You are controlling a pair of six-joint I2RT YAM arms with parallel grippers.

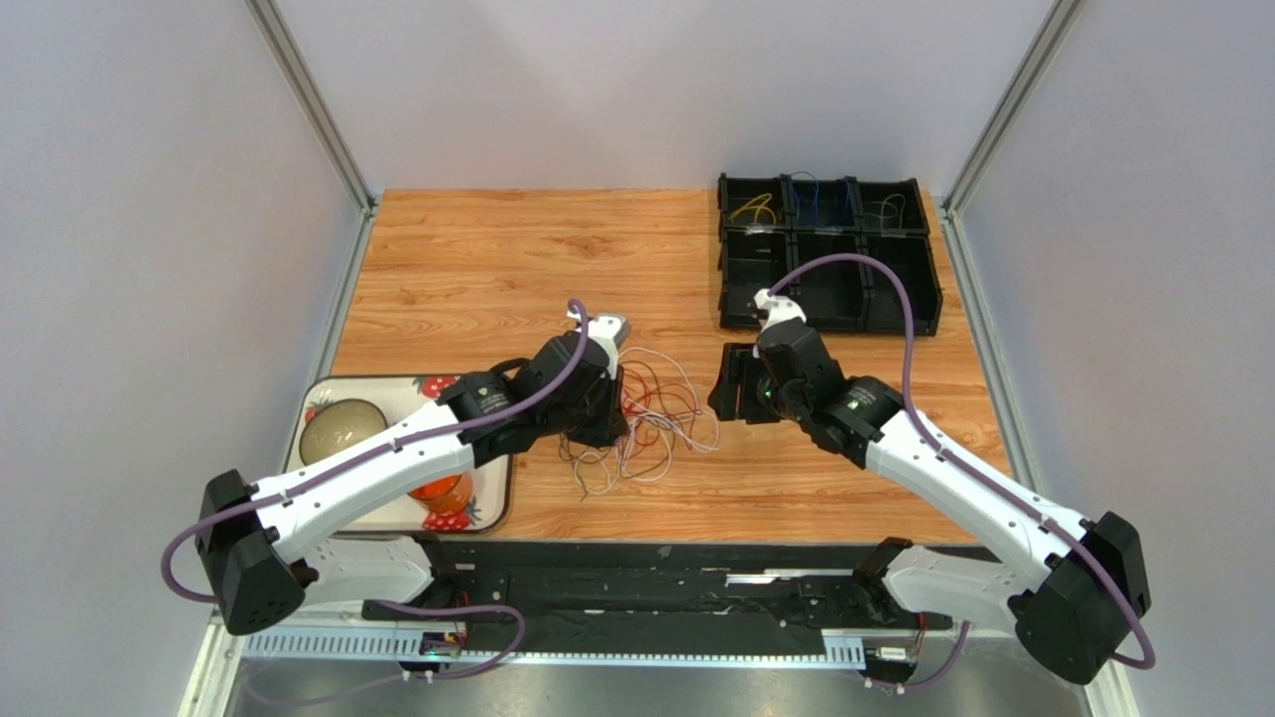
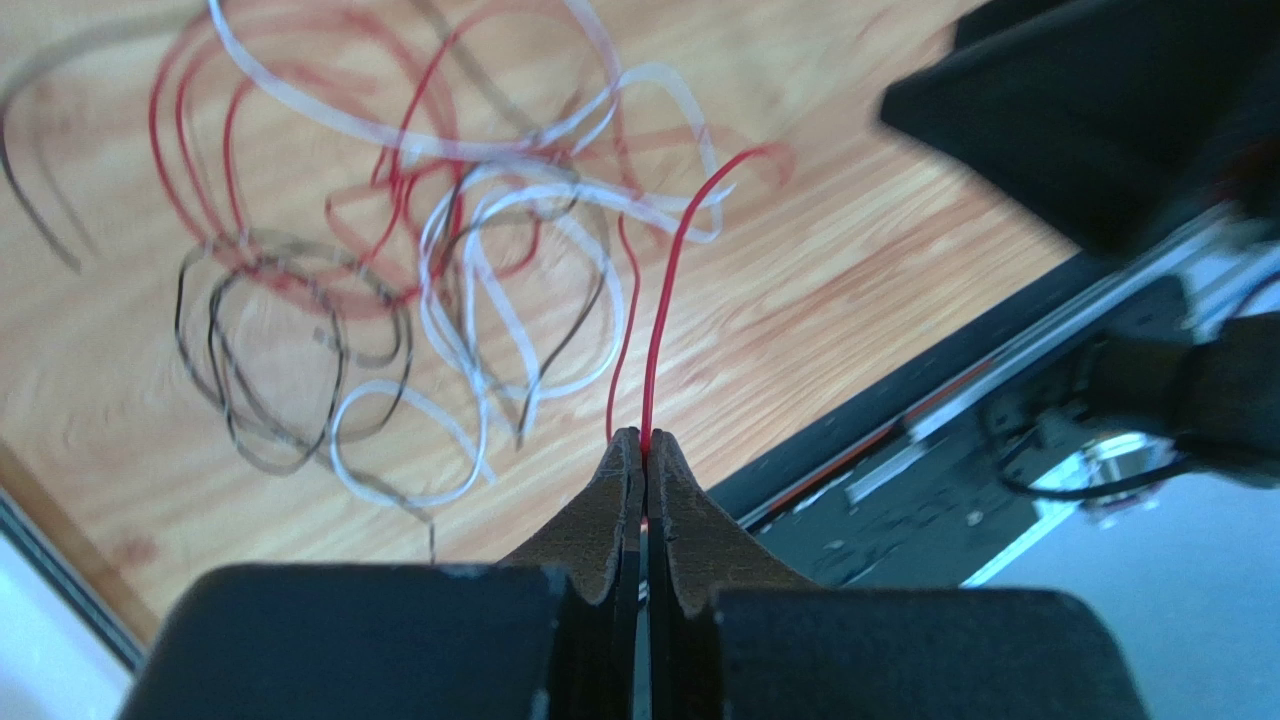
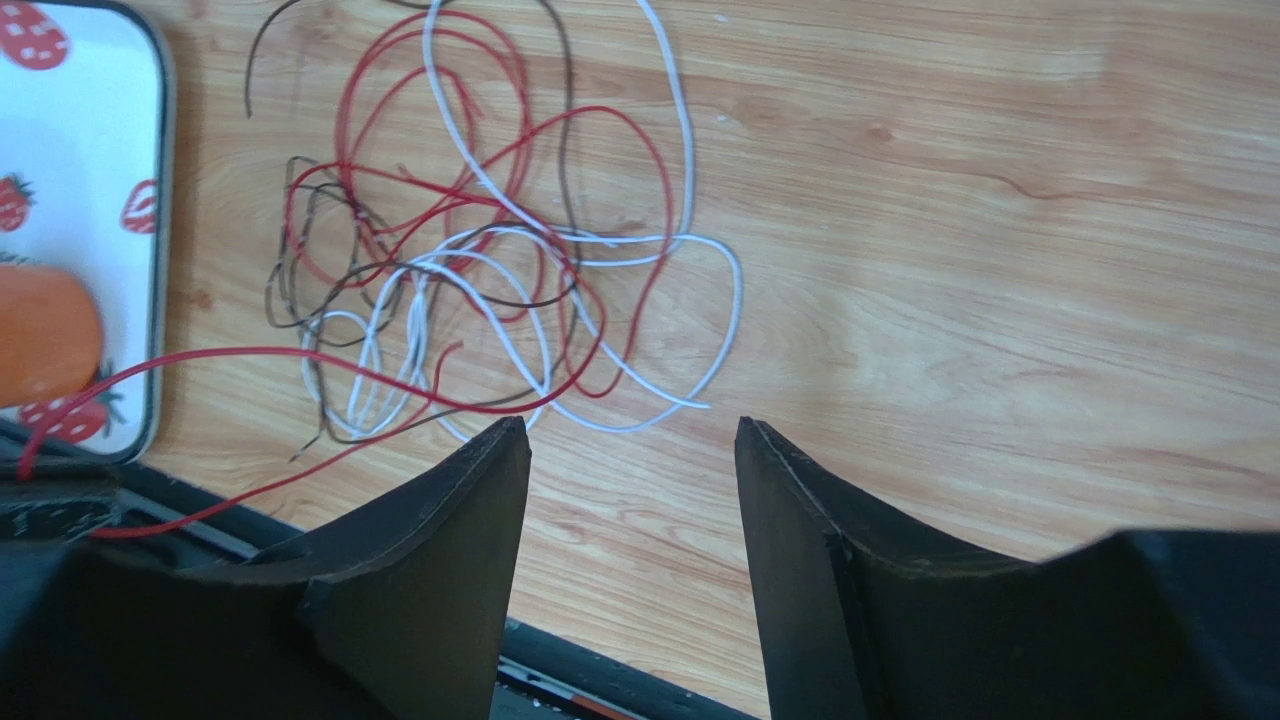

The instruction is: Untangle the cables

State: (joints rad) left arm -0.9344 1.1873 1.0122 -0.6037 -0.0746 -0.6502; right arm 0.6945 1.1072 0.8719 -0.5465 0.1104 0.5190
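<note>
Nearest me, the left gripper [image 2: 643, 446] is pinched tight on one red cable [image 2: 666, 300] that leads out of the tangle [image 1: 647, 421] lying mid-table. The right gripper [image 3: 631, 450] hangs wide and empty just right of the pile. I'd draw the red one out slowly while the right pins the rest. The tray [image 1: 374, 383] crowds the left. Bare wood lies beyond, with bins [image 1: 828, 254] at the far right.
</note>
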